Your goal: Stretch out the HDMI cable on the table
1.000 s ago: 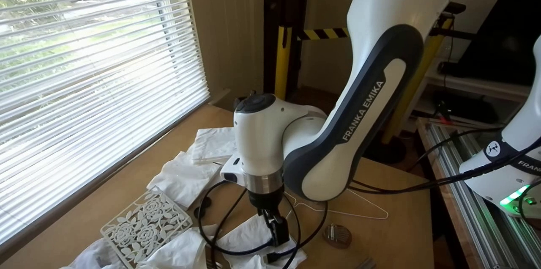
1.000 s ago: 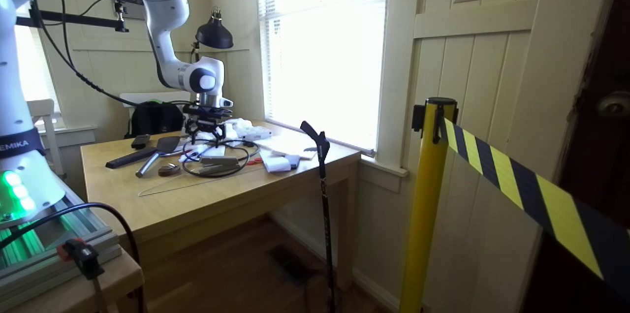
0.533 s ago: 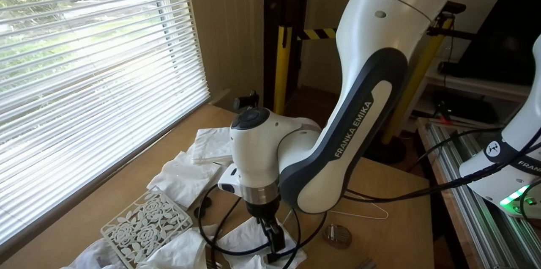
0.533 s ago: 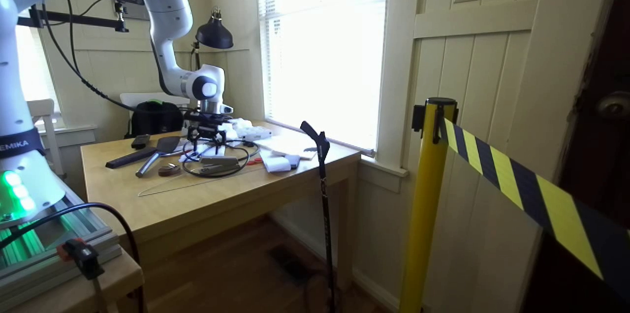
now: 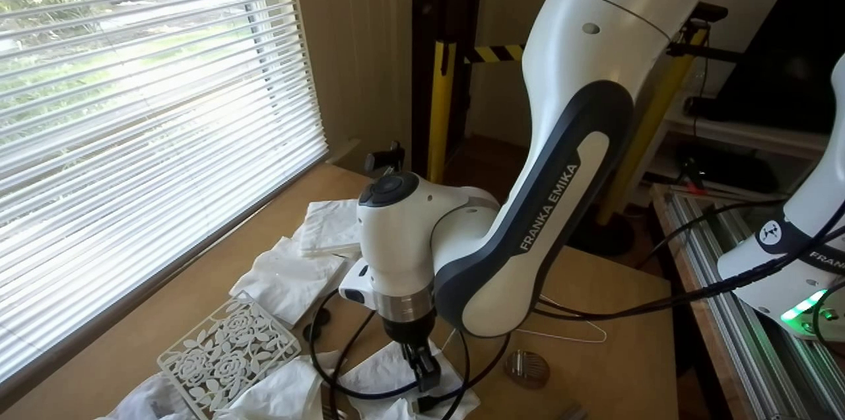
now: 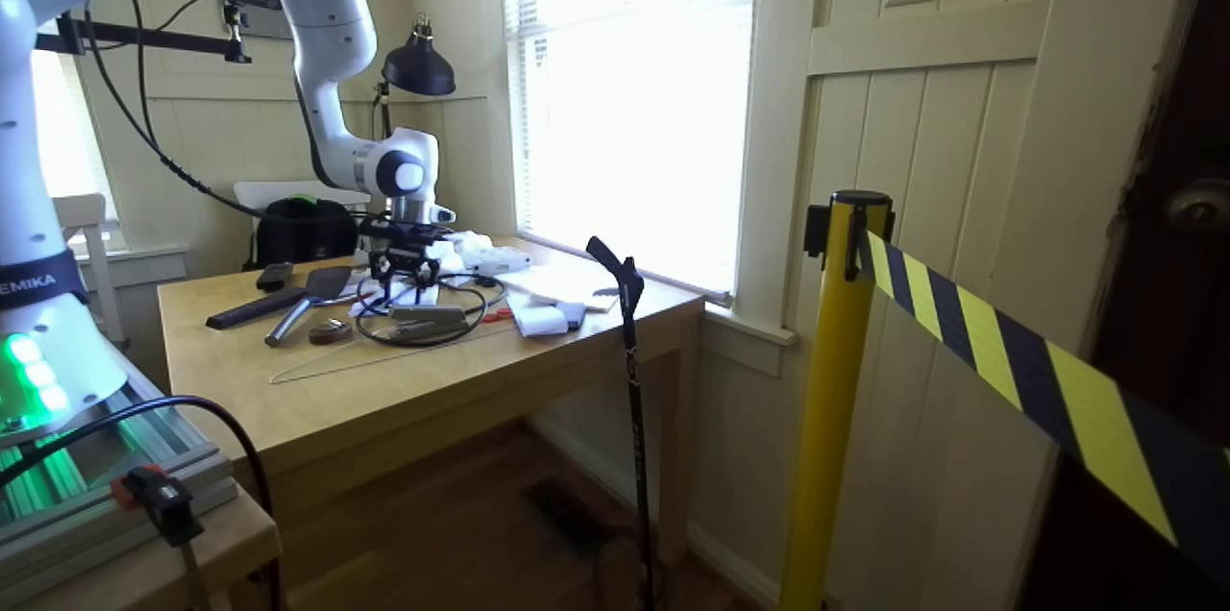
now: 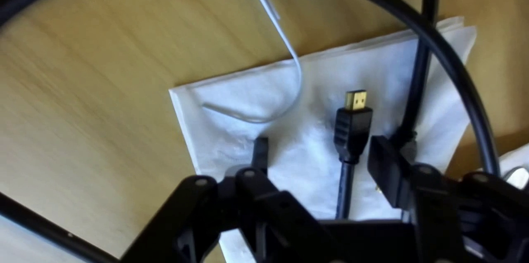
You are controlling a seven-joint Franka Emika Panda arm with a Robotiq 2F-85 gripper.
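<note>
The HDMI cable (image 7: 450,54) is black and lies in loops on the light brown table (image 7: 103,110). The loops show in both exterior views (image 5: 389,395) (image 6: 452,339). One plug (image 7: 352,135) with a gold tip rests over a white cloth (image 7: 235,85). My gripper (image 7: 318,147) is open around this plug, low over the cloth, also in both exterior views (image 5: 428,388) (image 6: 404,297). The plug is nearer the right-hand finger (image 7: 388,172) in the wrist view, with a gap on both sides. Another thick cable part is half hidden behind that finger.
A thin pale wire (image 7: 289,44) lies partly on the cloth. A white openwork tray (image 5: 231,354) and more white cloths (image 5: 287,278) lie toward the window. A brown round object (image 5: 526,368), a grey box (image 6: 428,313) and a dark spatula (image 6: 255,308) are nearby.
The arm has come down toward the table, mostly in the first half second. The gripper's fingers have drawn somewhat closer together. The cable looks unmoved.
</note>
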